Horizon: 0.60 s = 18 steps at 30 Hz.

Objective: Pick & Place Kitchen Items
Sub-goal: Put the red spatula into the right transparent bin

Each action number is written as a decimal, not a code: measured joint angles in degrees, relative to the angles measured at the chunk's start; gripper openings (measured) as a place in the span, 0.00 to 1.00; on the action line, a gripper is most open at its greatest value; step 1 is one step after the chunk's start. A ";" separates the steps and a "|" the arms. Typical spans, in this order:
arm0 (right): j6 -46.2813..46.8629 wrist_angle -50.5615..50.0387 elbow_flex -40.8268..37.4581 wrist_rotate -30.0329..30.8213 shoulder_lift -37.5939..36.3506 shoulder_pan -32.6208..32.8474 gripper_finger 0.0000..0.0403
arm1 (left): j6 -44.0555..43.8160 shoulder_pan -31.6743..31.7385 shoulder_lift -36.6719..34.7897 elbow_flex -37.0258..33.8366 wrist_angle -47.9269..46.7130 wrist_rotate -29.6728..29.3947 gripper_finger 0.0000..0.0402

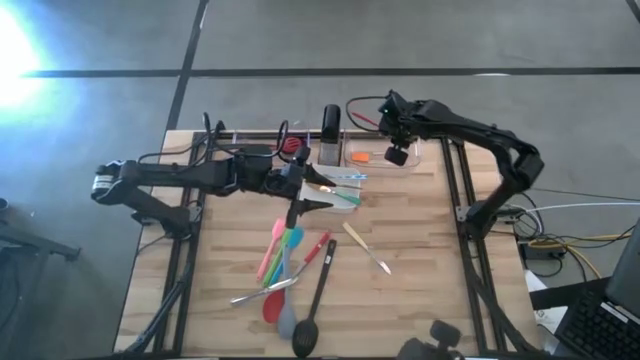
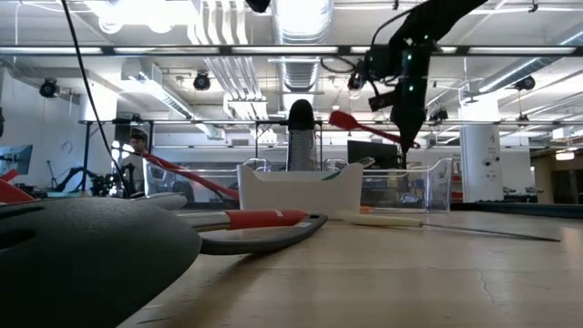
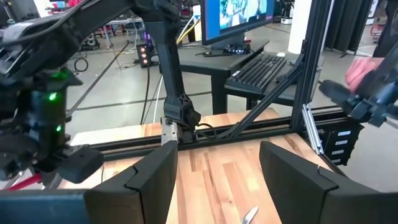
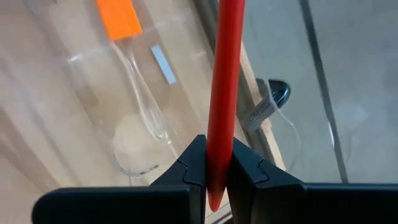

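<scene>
Right gripper [image 4: 216, 171] up over the far right of the table, fingers pinched tight on the slim red handle of a red spatula [image 2: 357, 125], held in the air above the clear rectangular plastic bin [image 1: 385, 155]. Spatula blade pointing off to the side in the low view, handle slanting down into the gripper. Inside that bin, an orange-headed utensil with a clear handle [image 4: 124, 37] lying flat.

Left gripper [image 1: 318, 203] reaching out over the middle of the wooden table [image 1: 420, 260], fingers [image 3: 149, 177] spread apart, nothing between them, hovering just beside the white square dish [image 1: 340, 195]. Green and blue handles resting across that dish.

Down on the boards in front: a loose cluster of utensils, pink, green and blue silicone spoons [image 1: 282, 248] fanned together, a red silicone spoon [image 1: 272, 305] and a grey one close beside it, a small metal piece of cutlery crossing them. Long black spoon [image 1: 315, 300] angled toward the near edge, touching the pile's right side. Red-handled spatula [image 1: 317, 247] just beside it. Wooden-handled knife [image 1: 365, 248] apart, off to the right.

Tall dark cylinder [image 1: 331, 130] standing at the far edge, between the arms.
</scene>
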 joint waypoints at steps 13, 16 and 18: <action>-1.70 -0.54 1.39 -4.29 9.35 -3.22 0.06 | 0.00 0.02 0.02 0.00 -0.04 0.00 0.58; -1.90 -0.71 1.32 -4.33 11.04 -3.26 0.06 | -0.02 0.02 0.04 0.00 -0.02 0.00 0.58; -1.93 -1.02 1.29 -4.38 12.10 -3.33 0.06 | -0.02 0.02 0.04 0.00 -0.04 0.00 0.58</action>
